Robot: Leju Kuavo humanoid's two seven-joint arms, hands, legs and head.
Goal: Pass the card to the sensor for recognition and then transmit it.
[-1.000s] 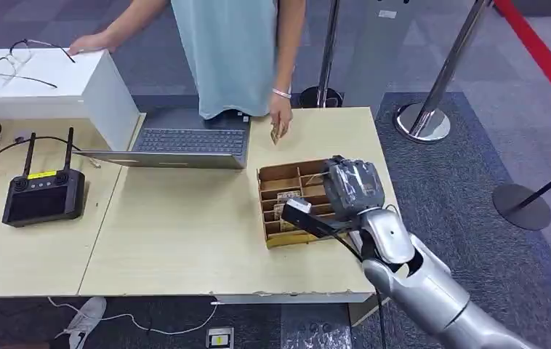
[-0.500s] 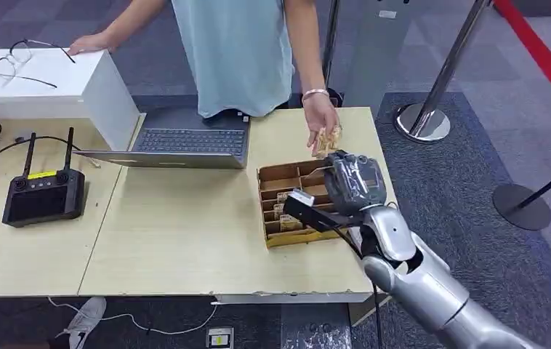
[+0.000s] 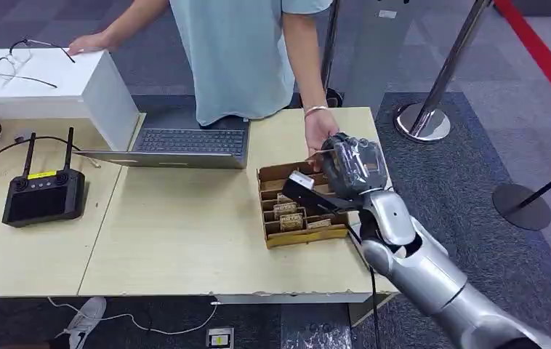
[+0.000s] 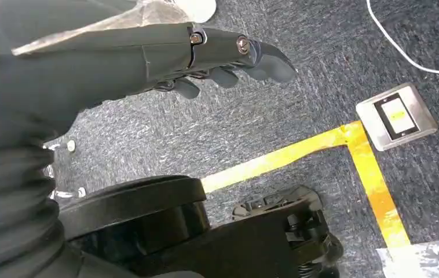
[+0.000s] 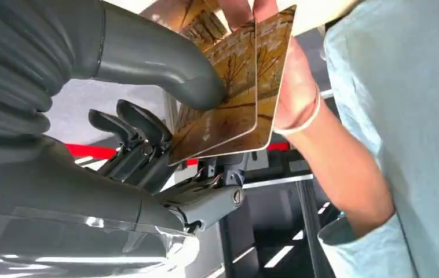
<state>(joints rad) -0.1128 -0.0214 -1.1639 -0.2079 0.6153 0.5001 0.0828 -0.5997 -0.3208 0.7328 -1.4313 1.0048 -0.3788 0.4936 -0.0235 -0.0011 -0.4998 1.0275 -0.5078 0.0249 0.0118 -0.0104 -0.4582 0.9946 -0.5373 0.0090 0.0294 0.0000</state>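
My right hand point(image 3: 352, 171) is raised over the far end of the cardboard card box point(image 3: 307, 237) on the table's right side. In the right wrist view its thumb point(image 5: 165, 63) presses a brown patterned card point(image 5: 223, 98) against the dark fingers point(image 5: 130, 130) behind it. A second similar card point(image 5: 275, 63) lies just behind the first. A person's hand point(image 5: 295, 92) pinches the far end of both cards; from the head view that hand point(image 3: 319, 134) meets mine. My left hand point(image 4: 205, 52) hangs over the floor, fingers loosely out, holding nothing.
The person stands at the table's far side, other hand on a white box point(image 3: 47, 80) with glasses. An open laptop point(image 3: 185, 142) and a black controller point(image 3: 43, 195) lie on the wooden table point(image 3: 185, 233). Stanchion posts point(image 3: 424, 120) stand on the right.
The person's hand carried cards from near the laptop over to my right hand, which rose slightly toward the far end of the box; my thumb now presses on one.
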